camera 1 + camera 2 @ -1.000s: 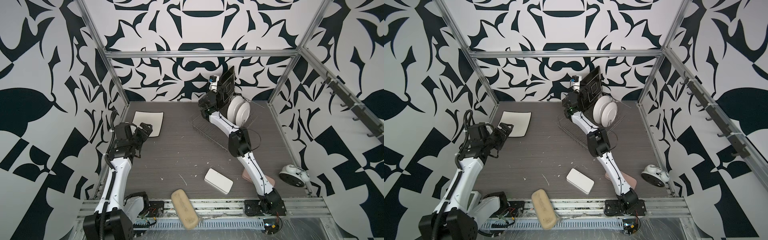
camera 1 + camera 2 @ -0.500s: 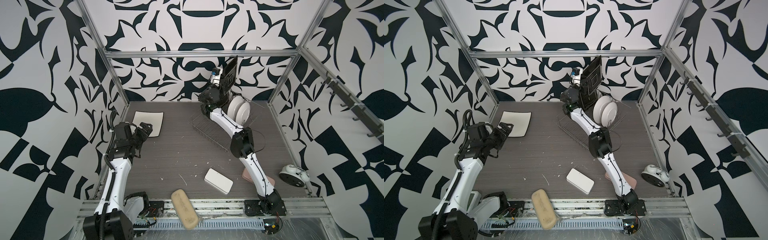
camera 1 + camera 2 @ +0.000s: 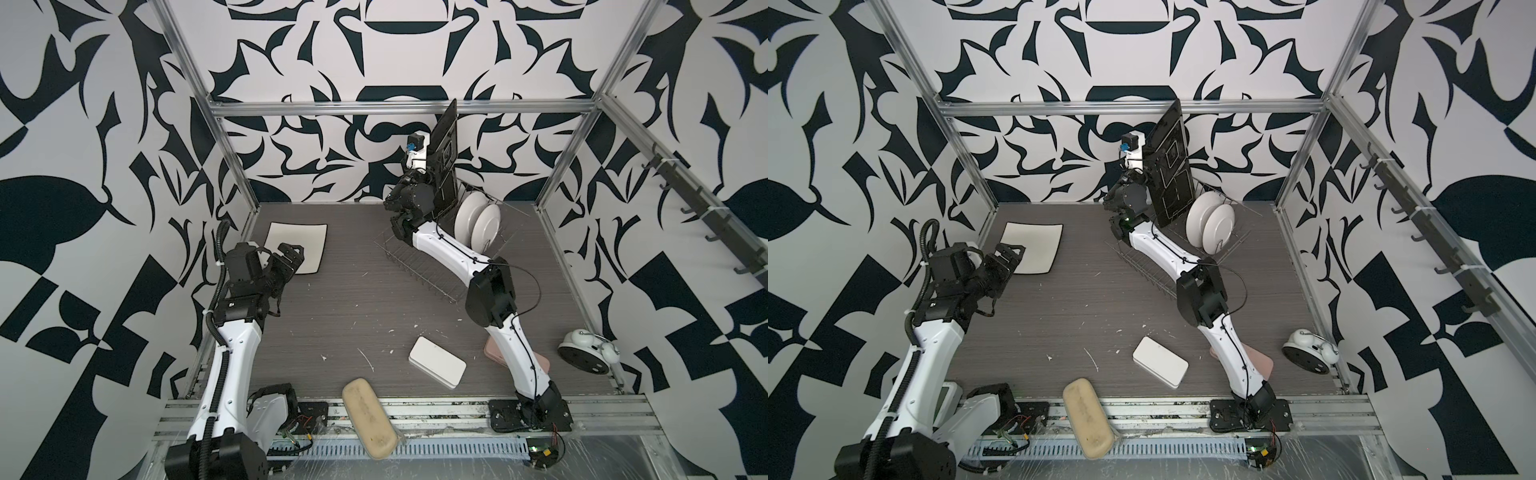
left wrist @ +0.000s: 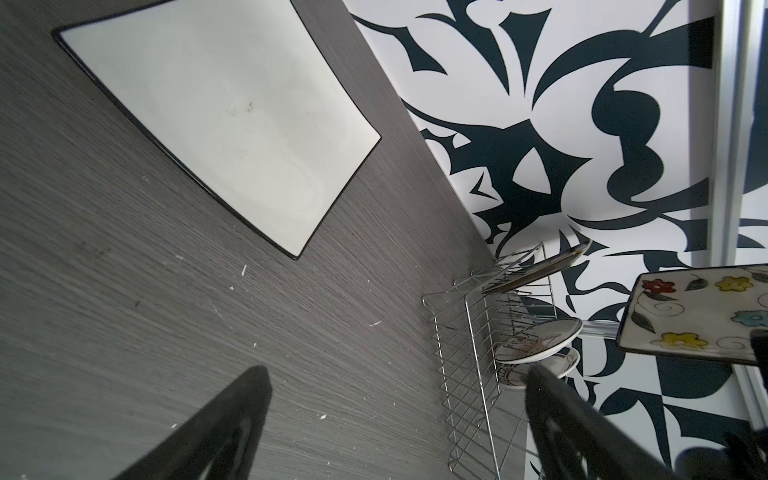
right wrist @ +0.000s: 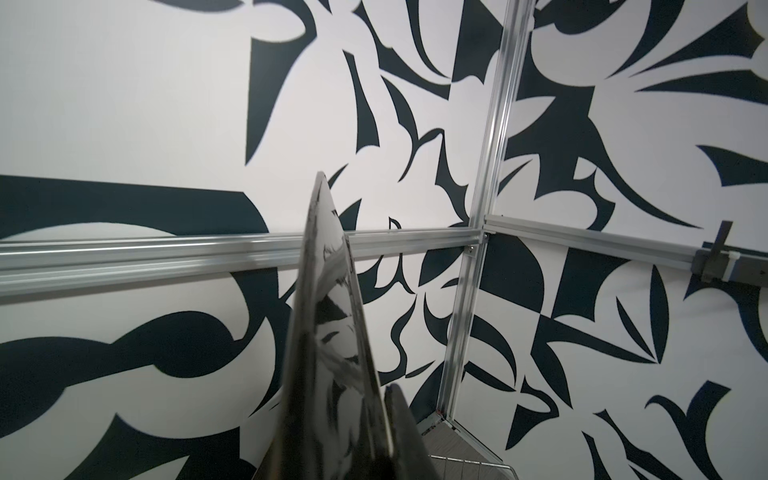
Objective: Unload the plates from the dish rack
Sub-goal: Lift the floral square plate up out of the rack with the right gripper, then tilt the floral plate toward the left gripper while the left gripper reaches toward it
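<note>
My right gripper (image 3: 433, 163) (image 3: 1148, 163) is shut on the edge of a black square plate (image 3: 445, 145) (image 3: 1170, 158) (image 5: 328, 332), held upright high above the dish rack (image 3: 419, 266) (image 3: 1142, 266) (image 4: 469, 374). The left wrist view shows that plate's flower-printed face (image 4: 698, 316). Two round white plates (image 3: 478, 220) (image 3: 1210, 224) (image 4: 536, 340) stand in the rack. Another dark plate (image 4: 536, 270) leans at the rack's far end. A white square plate (image 3: 297, 247) (image 3: 1034, 247) (image 4: 224, 120) lies flat at the back left. Beside it my left gripper (image 3: 290, 261) (image 3: 1008, 258) (image 4: 397, 374) is open and empty.
A white rounded box (image 3: 436, 368), a beige oblong pad (image 3: 368, 415), a pink object (image 3: 494, 353) under the right arm and a white alarm clock (image 3: 586, 347) sit near the front. A rail with hooks (image 3: 685, 199) runs along the right wall.
The right gripper has lifted the black plate higher, up out of the rack. The left arm has not moved.
</note>
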Action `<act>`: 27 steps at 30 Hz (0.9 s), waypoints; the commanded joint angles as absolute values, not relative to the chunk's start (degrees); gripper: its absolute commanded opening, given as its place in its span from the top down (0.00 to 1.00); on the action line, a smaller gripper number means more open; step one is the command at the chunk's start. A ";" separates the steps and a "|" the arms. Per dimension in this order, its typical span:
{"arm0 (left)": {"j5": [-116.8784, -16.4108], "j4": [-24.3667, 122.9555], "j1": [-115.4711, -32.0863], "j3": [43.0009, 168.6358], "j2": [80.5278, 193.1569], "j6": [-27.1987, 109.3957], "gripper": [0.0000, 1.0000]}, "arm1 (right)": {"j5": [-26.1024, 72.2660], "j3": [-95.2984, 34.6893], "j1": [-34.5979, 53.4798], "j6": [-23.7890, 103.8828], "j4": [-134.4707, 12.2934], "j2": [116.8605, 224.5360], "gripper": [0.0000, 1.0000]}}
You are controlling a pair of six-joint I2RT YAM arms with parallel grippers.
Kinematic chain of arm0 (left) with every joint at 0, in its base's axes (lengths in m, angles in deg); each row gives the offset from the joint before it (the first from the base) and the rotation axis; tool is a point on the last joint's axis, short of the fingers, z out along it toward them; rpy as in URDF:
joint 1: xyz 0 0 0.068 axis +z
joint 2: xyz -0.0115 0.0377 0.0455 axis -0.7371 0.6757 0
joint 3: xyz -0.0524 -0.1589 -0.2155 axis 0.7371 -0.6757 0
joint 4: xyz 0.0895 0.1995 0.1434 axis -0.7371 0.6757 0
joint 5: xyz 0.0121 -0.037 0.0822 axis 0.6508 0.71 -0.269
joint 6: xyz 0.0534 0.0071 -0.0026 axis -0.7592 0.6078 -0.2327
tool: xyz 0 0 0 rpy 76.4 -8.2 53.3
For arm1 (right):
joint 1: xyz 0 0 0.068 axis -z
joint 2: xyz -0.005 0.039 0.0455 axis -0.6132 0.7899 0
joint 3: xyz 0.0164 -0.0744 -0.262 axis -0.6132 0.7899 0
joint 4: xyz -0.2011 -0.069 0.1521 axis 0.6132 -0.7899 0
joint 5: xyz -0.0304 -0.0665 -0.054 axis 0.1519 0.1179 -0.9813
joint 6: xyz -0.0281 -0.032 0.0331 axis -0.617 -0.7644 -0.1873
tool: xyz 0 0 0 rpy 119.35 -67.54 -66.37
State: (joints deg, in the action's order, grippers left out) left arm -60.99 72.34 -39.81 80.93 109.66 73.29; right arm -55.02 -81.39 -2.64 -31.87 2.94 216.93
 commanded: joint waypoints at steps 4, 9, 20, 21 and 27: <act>-56.37 75.26 -39.84 86.37 108.75 74.81 0.01 | -39.77 -68.21 -5.65 -22.47 7.60 197.56 1.00; -56.45 77.86 -39.84 89.94 105.87 73.90 0.01 | -39.24 -63.02 -5.84 -8.22 -3.05 189.43 1.00; -51.71 71.96 -39.84 91.59 102.33 80.76 0.01 | -26.39 -53.38 -5.72 20.34 -23.30 173.51 1.00; -51.23 71.36 -39.84 91.61 102.25 81.21 0.01 | -25.46 -52.91 -5.64 22.52 -24.70 172.55 1.00; -47.86 66.39 -39.84 90.15 102.68 86.93 0.01 | -16.73 -48.30 -2.55 39.82 -33.13 167.11 1.00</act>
State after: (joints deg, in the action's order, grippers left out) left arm -50.59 70.01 -39.81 89.21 102.66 83.52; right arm -26.61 -47.59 -4.26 26.55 -37.14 172.30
